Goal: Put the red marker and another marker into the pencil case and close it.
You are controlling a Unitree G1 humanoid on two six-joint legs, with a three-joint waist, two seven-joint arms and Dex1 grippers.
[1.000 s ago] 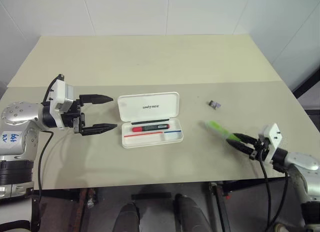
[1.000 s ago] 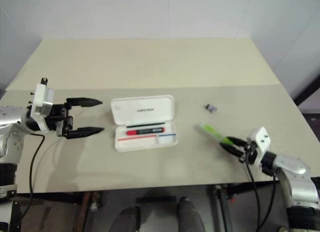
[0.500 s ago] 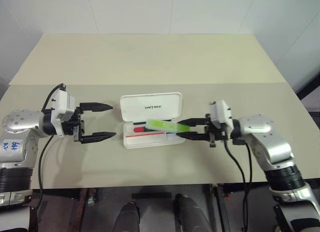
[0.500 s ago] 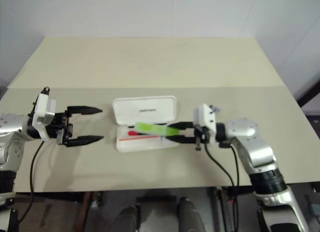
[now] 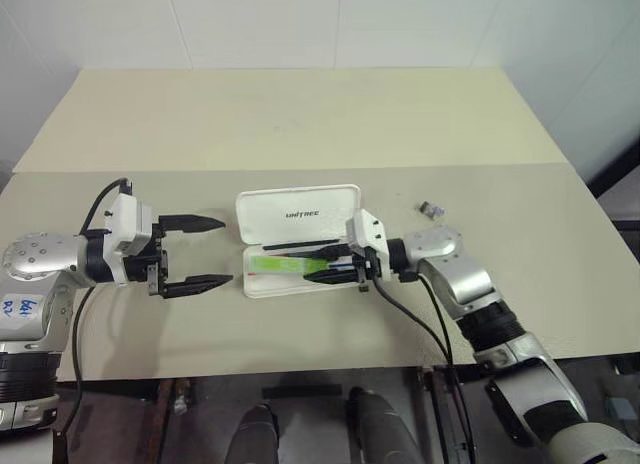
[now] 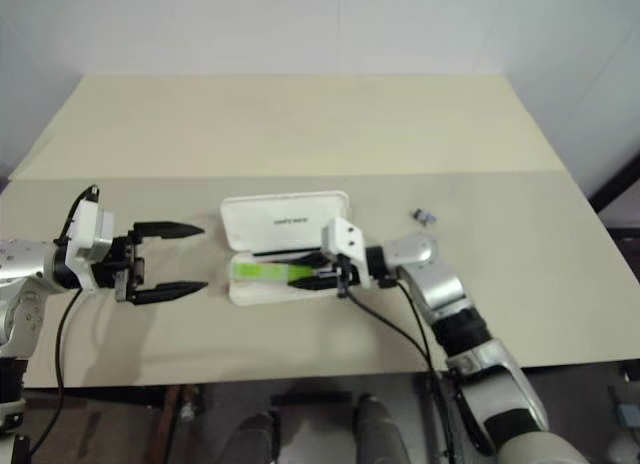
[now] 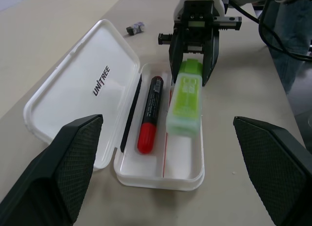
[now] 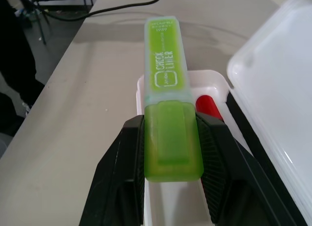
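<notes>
Lime-green marker [image 7: 185, 97] held over pencil case [image 7: 83, 94] tray.

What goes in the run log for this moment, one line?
right gripper: shut on green marker, above tray | red marker: in pencil case | lid: open | left gripper: open, beside case

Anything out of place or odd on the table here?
Only a small dark clip-like object lying loose beside the open pencil case. Otherwise normal: red marker in the tray, green marker held above it by the right gripper.
</notes>
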